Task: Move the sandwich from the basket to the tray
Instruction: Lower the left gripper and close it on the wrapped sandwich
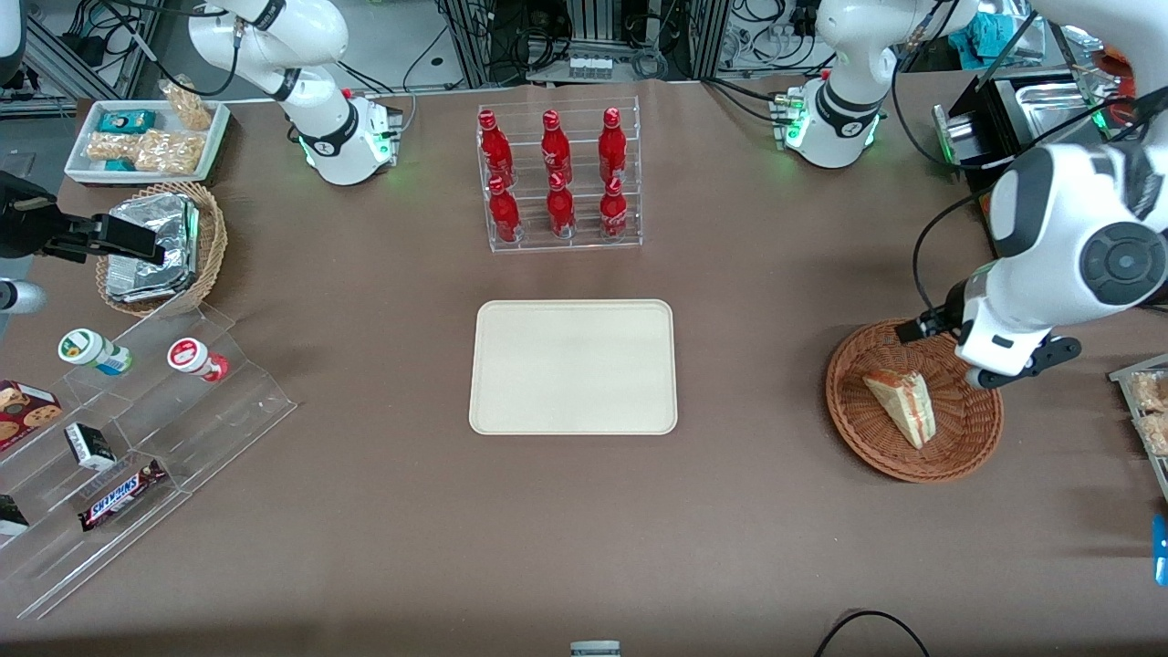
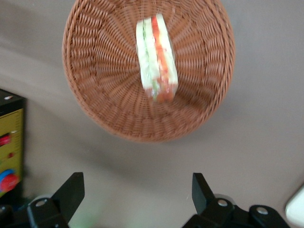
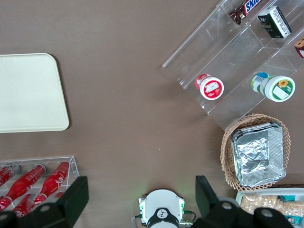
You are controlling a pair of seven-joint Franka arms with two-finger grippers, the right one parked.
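Wrapped sandwich (image 1: 902,406) (on edge) in wicker basket (image 1: 967,438), tray (image 1: 573,367) bare

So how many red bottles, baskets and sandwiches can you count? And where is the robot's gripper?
Red bottles: 6
Baskets: 2, the basket and the smaller basket
The sandwich: 1
Total: 9
The gripper is open, up above the table beside the basket.

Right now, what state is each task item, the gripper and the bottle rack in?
Triangular white-bread sandwich: lying in the basket, not gripped.
Round reddish-brown wicker basket: holds only the sandwich.
Flat cream-beige rectangular tray: nothing on it.
Left arm's gripper: open, above the basket's rim, holding nothing.
Clear acrylic rack: six red bottles upright in it.
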